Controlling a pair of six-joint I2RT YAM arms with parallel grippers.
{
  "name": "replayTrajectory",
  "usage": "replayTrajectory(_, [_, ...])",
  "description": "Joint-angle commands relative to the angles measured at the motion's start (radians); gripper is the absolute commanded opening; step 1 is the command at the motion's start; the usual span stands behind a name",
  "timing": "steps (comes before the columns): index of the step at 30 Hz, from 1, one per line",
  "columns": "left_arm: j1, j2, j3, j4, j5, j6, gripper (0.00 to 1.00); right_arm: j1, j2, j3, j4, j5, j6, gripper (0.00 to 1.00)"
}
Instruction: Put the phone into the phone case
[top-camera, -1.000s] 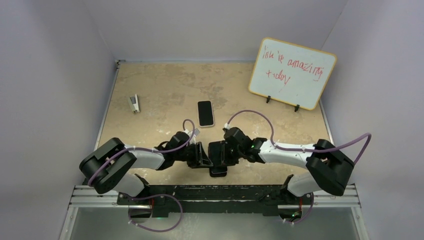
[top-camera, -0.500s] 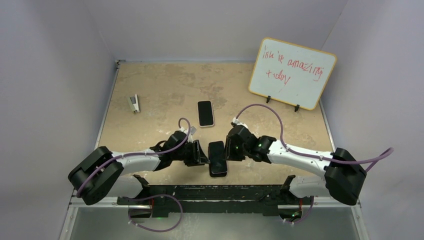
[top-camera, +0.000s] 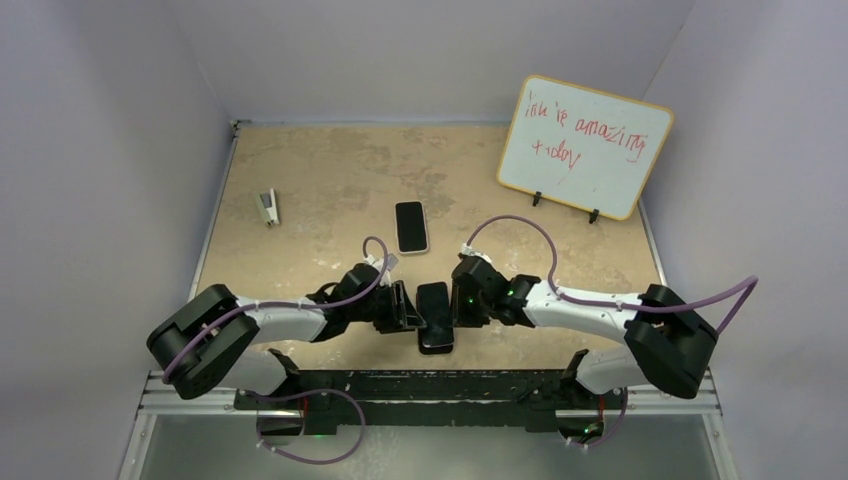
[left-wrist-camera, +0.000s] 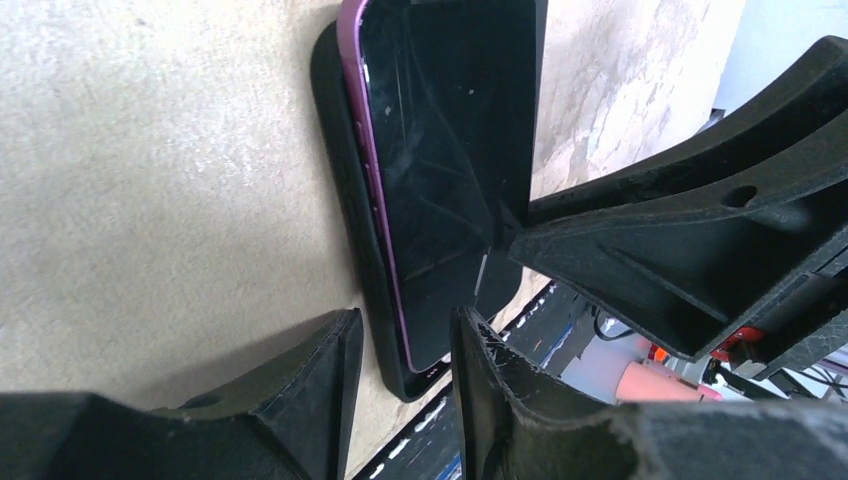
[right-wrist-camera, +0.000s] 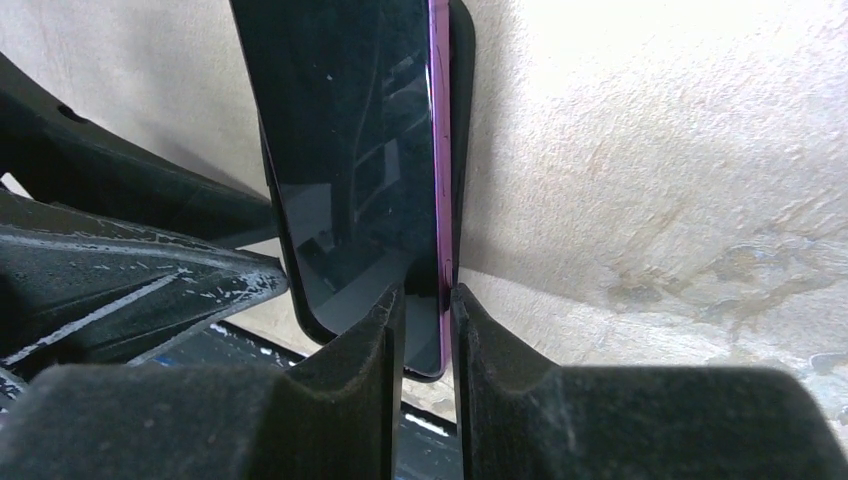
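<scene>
A purple-edged phone (top-camera: 434, 308) with a dark screen lies on a black phone case (top-camera: 437, 347) near the table's front edge. In the left wrist view the phone (left-wrist-camera: 440, 150) sits tilted in the case (left-wrist-camera: 335, 150), its left edge raised over the case wall. My left gripper (top-camera: 408, 308) is at their left side, its jaws (left-wrist-camera: 405, 322) part open around the near corner of case and phone. My right gripper (top-camera: 458, 303) is at the right side. Its jaws (right-wrist-camera: 427, 297) pinch the phone's purple edge (right-wrist-camera: 437, 150) beside the case wall (right-wrist-camera: 461, 100).
A second phone-like slab with a white rim (top-camera: 411, 227) lies further back in the middle. A small stapler-like object (top-camera: 268, 208) lies at the left. A whiteboard with red writing (top-camera: 585, 145) stands at the back right. The black mounting rail (top-camera: 430, 385) runs along the near edge.
One second ago the right gripper was already at the phone's right side. It has moved only slightly. Both arms shifted slightly; the phone and case stayed in place.
</scene>
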Motion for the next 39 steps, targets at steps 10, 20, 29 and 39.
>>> replayTrajectory(10, [-0.045,0.033,0.016,0.103,-0.017,-0.042,0.36,0.021,-0.002,-0.092,0.251,-0.197,0.094,0.19])
replayTrajectory(20, [-0.039,-0.071,0.048,-0.097,-0.089,-0.022,0.35,0.018,-0.202,-0.049,0.007,0.052,0.084,0.45])
replayTrajectory(29, [0.005,-0.046,0.11,-0.174,-0.096,-0.012,0.37,0.005,-0.213,-0.107,0.14,0.086,0.086,0.64])
replayTrajectory(39, [0.016,0.015,0.094,-0.14,-0.066,-0.006,0.33,-0.005,-0.121,-0.173,0.32,0.054,0.118,0.76])
